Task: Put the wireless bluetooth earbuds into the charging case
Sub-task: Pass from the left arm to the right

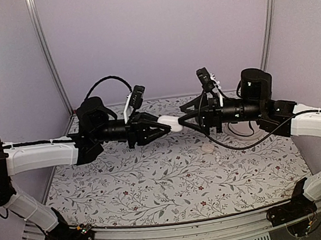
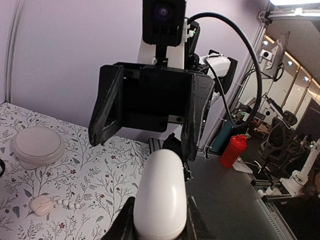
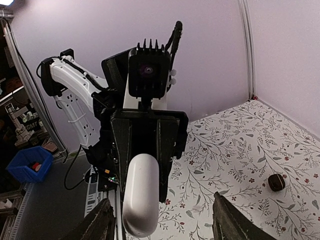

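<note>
While the left claw [image 1: 162, 125] pinches the white charging case [image 1: 171, 123] in mid-air above the flowered worktop [image 1: 157, 185], at the centre of the top view, the right claw [image 1: 185, 119] faces it with its fingers spread, close to the case's free end. Small white earbuds [image 1: 209, 147] lie on the worktop just below and right of the case, near a round translucent container [image 2: 37, 145].

The top external camera looks down from above and behind, taking in the whole table [image 1: 157, 185]. Each wrist camera sits close behind its own pincer, looking out along it. The left pincer [image 1: 164, 126] and right pincer [image 1: 183, 123] face each other, so both wrist views share the charging case [image 1: 171, 123] between them.
</note>
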{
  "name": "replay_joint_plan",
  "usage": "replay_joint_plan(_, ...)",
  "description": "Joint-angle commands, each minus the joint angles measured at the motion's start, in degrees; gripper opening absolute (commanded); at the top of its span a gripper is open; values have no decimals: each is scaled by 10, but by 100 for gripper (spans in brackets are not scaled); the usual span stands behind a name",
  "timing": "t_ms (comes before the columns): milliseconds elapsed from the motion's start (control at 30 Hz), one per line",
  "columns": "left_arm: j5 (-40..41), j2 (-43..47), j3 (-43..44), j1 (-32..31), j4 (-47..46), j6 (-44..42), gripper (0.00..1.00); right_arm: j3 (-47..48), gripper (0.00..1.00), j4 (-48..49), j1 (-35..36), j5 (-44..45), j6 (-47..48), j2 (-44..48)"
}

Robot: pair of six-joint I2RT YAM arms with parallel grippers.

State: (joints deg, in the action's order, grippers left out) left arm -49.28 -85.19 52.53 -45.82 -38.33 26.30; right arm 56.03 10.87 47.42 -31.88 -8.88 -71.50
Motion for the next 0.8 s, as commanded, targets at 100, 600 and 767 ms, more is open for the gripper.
replay_joint_plan(100, -11, 3, 4, 8, 4, 5, 0, 28, 61, -19, 3, -17, -15, -16)
replay_joint_plan(600, 376, 93, -23, -67, 139, -275, 0, 66, 70, -127, -7, 125, -152, 7)
replay_joint_plan(767, 662, 77, -50, -157, 28, -495, 0, 86, 67, -147, -10, 188, -308, 2)
